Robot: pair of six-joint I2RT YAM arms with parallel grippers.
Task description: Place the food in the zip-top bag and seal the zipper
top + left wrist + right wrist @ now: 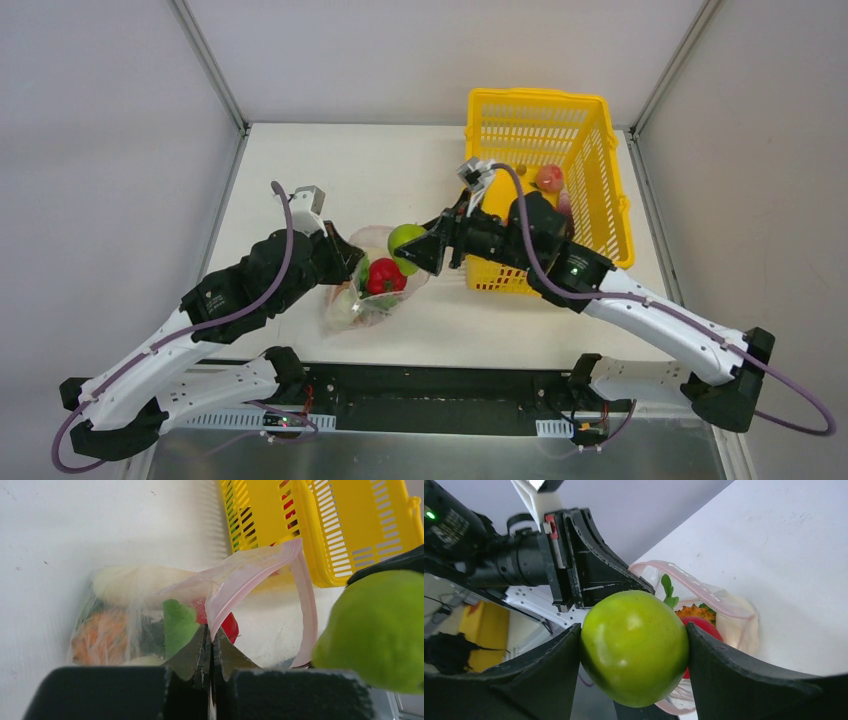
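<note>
The clear zip-top bag (362, 300) lies on the table between the arms with its mouth held open. Inside it are a red bell pepper (383, 277), a white radish (131, 582), an orange piece (98, 636) and a green piece (178, 624). My left gripper (212, 639) is shut on the pink zipper strip (252, 572) and holds the mouth edge up. My right gripper (634, 647) is shut on a green apple (634, 647), just above the bag's mouth; it also shows in the top view (405, 240). The zipper is open.
A yellow slotted basket (600, 165) stands at the back right, right behind the right arm, with a reddish fruit (549, 178) in it. The table's white edges and side walls enclose the work area.
</note>
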